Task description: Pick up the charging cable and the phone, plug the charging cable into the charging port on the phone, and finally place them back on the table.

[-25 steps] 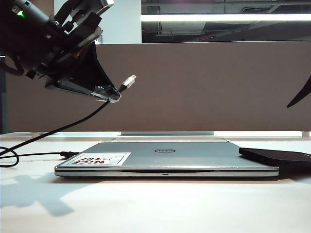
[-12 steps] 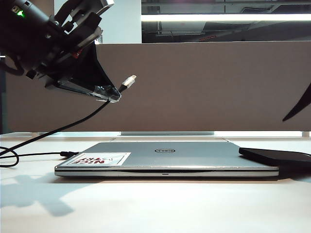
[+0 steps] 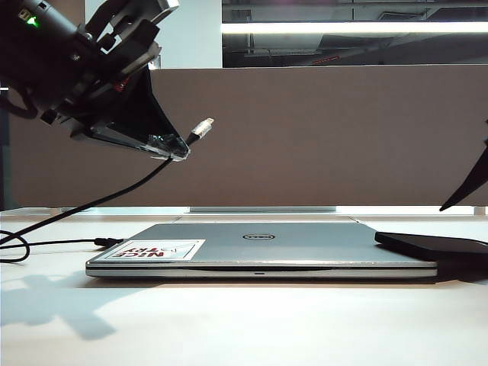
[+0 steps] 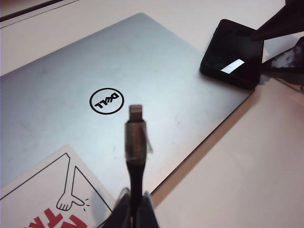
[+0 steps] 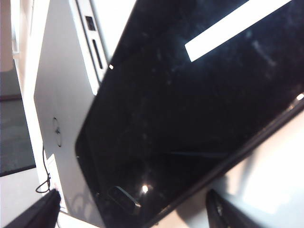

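Dropped lower at the right edge of the exterior view: right gripper (image 3: 469, 194), dark fingertip (image 3: 463, 197) sunk from mid-partition height toward the phone (image 3: 431, 245). Left side unchanged over the same span.

Left to right:
- Held high at far left: left gripper (image 3: 169, 146), clamped shut on the charging cable (image 3: 99, 201) just behind the silvery plug, plug poking out up and to the right, clear of everything. Cable slack trailed down to the table (image 3: 244, 320) and off the left edge.
- Second black cable (image 3: 65, 243) lay on the table beside the laptop (image 3: 259, 248), all-black plug near the stickered corner.
- Laptop closed, flat, centre.
- Phone lay partly on the laptop's right corner, partly overhanging toward the table; untouched.
- Right gripper spread wide, fingers (image 5: 35, 213) straddling the phone's end in the right wrist view, nothing held.

Risks, judged:
- Uneven perch on laptop edge; closing fingers likely to tip or skid the phone off the lid.
- Finger underside might catch the laptop rim instead of the phone.
- Grip across the port end would block the plug.
- Taut cable slack could drag the plug off line.
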Robot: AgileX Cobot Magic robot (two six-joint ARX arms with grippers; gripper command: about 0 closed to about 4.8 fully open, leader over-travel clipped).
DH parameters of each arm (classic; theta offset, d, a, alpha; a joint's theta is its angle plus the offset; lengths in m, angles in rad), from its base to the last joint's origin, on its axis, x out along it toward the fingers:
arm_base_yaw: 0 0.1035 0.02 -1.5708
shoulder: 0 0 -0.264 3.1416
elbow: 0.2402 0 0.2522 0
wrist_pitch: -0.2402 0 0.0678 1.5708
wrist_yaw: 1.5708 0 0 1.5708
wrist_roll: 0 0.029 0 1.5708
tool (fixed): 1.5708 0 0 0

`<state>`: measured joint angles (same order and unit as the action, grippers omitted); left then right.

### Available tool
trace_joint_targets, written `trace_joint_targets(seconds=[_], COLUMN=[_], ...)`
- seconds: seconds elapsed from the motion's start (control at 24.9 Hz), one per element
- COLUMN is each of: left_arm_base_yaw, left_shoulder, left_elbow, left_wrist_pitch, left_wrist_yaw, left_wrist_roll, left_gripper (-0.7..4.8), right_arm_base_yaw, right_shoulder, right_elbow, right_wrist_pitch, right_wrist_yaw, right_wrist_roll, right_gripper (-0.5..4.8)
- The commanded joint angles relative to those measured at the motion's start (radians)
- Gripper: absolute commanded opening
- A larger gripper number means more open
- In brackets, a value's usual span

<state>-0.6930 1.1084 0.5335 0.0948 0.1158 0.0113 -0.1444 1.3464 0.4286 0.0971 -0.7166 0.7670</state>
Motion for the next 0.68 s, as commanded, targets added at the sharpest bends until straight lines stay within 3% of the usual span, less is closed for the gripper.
trace_joint_targets(seconds=[0.04,0.68], left_arm_base_yaw=[0.001,0.001], left_shoulder=[-0.003,-0.003], left_elbow=[0.003,0.003], left_wrist_pitch=[0.019,0.019], left_wrist_yaw=[0.002,0.002], left_wrist_roll=[0.008,0.008], left_gripper=[-0.08,-0.08], right_arm_base_yaw=[0.025,0.044], right_shoulder=[0.040,0.097], right_elbow=[0.003,0.002], right_wrist_pitch=[0.064,0.192], right_wrist_yaw=[-0.019,-0.014], right_wrist_roll=[0.001,0.019], right_gripper=[4.17,4.11])
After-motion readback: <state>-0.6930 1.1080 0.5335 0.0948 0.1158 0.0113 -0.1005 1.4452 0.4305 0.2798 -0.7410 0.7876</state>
